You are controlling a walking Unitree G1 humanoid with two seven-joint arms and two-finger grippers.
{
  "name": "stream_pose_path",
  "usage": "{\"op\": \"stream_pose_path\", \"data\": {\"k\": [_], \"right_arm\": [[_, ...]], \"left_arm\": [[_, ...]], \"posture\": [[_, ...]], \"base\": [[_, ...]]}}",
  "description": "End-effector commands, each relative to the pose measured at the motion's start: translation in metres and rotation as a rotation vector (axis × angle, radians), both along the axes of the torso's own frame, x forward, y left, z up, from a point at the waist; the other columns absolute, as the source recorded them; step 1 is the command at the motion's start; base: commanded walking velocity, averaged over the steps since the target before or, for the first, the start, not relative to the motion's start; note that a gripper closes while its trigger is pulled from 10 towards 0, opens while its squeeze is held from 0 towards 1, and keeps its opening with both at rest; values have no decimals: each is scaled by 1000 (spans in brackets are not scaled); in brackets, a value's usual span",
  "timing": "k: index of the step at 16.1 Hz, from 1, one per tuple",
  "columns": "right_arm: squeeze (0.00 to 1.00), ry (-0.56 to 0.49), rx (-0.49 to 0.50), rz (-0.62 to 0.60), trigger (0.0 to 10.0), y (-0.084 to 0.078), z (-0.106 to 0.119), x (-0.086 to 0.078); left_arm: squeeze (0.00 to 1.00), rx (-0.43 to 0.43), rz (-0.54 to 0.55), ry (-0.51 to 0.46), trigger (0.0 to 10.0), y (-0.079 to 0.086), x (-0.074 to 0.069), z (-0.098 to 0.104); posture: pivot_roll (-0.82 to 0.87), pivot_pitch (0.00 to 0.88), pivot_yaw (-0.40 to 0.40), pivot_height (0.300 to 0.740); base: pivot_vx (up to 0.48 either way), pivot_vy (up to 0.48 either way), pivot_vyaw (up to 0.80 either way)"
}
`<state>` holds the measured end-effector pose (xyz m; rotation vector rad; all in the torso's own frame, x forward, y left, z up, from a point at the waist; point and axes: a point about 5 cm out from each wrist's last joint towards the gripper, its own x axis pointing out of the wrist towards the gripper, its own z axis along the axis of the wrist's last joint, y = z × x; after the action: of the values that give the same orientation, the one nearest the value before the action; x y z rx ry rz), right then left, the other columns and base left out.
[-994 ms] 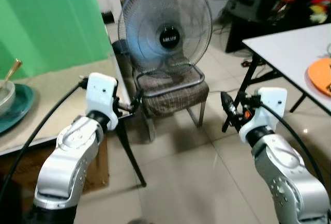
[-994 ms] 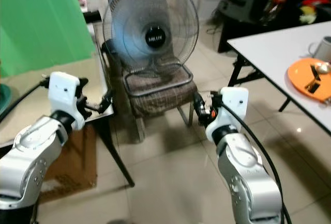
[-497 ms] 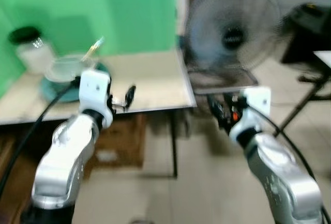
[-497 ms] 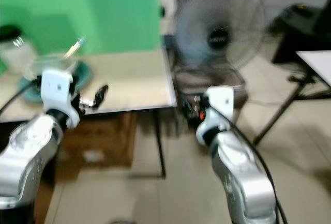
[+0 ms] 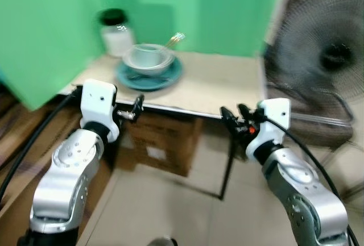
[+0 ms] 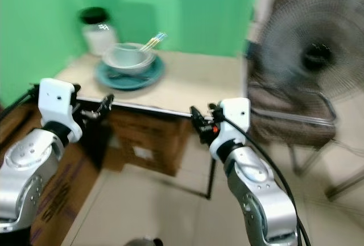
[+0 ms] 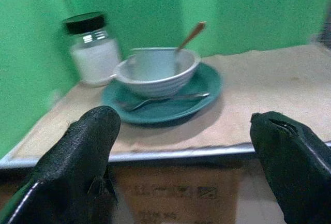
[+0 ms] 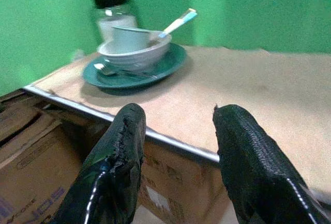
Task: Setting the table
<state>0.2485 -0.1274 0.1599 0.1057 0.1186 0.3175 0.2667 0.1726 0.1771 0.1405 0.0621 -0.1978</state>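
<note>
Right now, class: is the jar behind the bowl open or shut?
Shut: the jar wears a black lid on top, standing upright behind the bowl on the green plate.

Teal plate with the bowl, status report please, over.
Left gripper and right gripper open, empty, short of table edge. Teal plate holds bowl, spoon; jar behind. Nothing in the way.

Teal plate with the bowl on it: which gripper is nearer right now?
Left. The left gripper hangs open just off the table edge below the teal plate; the right gripper, also open, sits farther along that edge, toward the fan.
</note>
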Motion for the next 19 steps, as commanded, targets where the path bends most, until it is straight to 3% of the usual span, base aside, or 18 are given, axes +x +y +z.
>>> {"op": "stream_pose_path", "data": {"k": [1,3,9,12,19], "right_arm": [[0,-10,-13,-27,10000,-4,0,3],[0,-16,-49,-85,10000,-8,0,6],[0,-32,-58,-36,10000,-5,1,6],[0,-39,-58,-46,10000,-5,1,7],[0,-42,-45,-43,10000,-4,1,10]], "left_arm": [[0,3,-1,-5,10000,0,-1,2],[0,2,3,2,10000,0,-2,0],[0,5,0,-1,10000,-1,-5,0],[0,8,-4,-1,10000,-1,-6,0],[0,15,-15,-3,10000,-4,-8,-1]], "posture": [[90,0,48,740],[93,0,44,740],[96,0,37,740],[98,0,34,740],[108,0,16,740]], "base": [[281,0,0],[306,0,0],[346,0,0],[350,0,800],[348,0,0]]}}
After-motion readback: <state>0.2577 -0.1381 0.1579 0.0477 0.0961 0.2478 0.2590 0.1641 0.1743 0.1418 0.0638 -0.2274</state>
